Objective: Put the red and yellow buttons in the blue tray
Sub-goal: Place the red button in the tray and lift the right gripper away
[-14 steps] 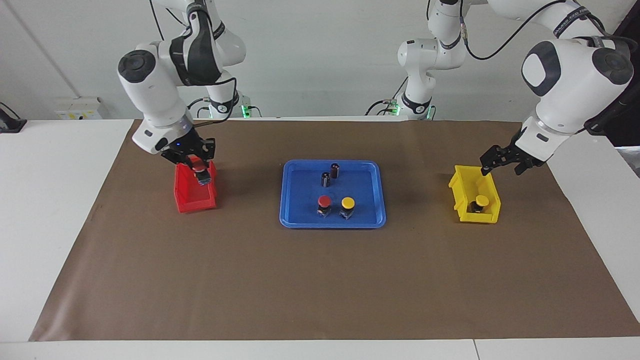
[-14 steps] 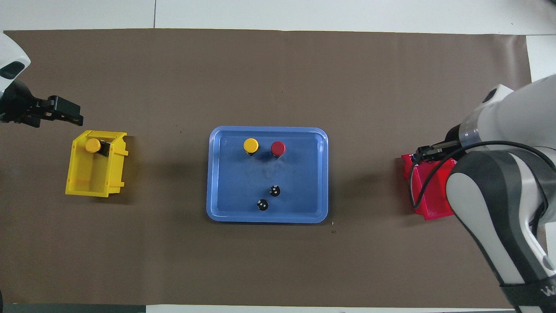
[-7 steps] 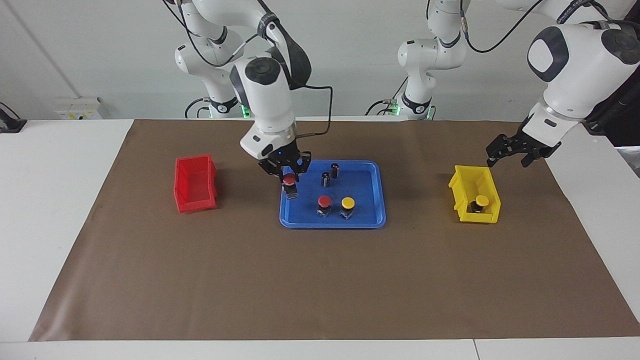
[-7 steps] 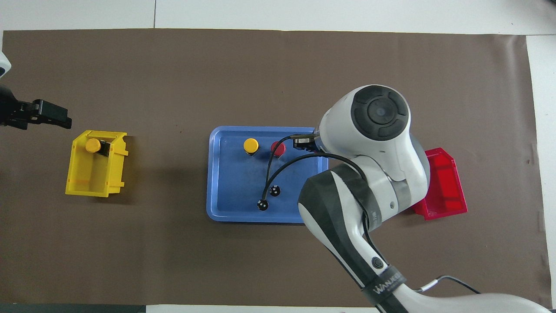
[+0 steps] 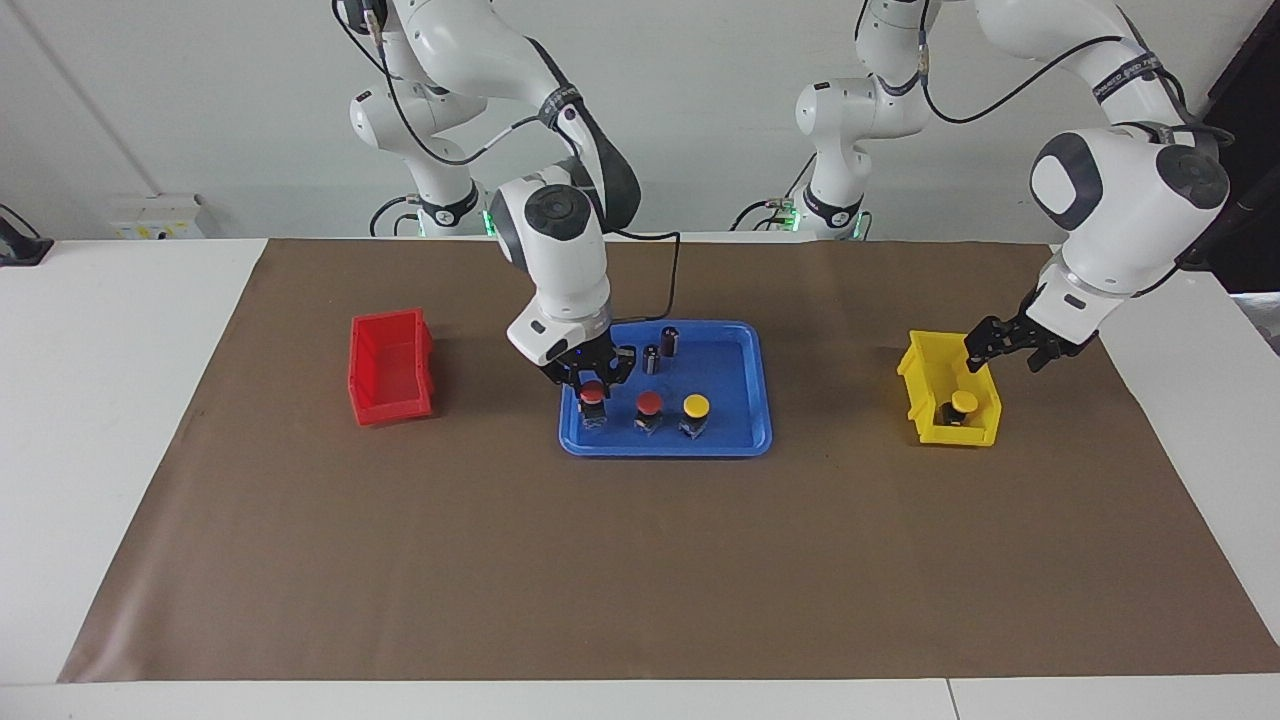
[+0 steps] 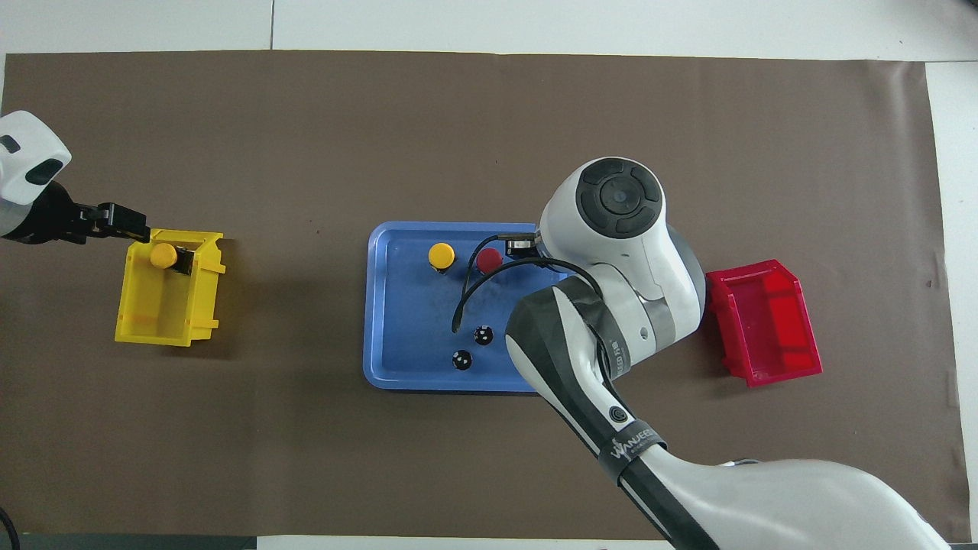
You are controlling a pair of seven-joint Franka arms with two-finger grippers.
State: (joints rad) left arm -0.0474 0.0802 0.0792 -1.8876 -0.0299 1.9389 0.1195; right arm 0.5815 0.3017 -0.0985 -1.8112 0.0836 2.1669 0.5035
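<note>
Counting three buttons in blue tray (image 5: 745, 345): right pincer (image 5: 594, 381) pinching red button (image 5: 593, 394), left pincer (image 5: 1005, 345) unclear.

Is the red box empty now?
Yes, the red box shows only its bare red floor in the overhead view, with no button inside.

We see a blue tray (image 5: 745, 440), red buttons (image 5: 650, 402), yellow buttons (image 5: 696, 405), a red bin (image 5: 390, 400), a yellow bin (image 5: 925, 365), and brown paper (image 5: 640, 560).

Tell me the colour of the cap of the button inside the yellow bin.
Yellow. The button in the yellow bin shows best in the overhead view.
</note>
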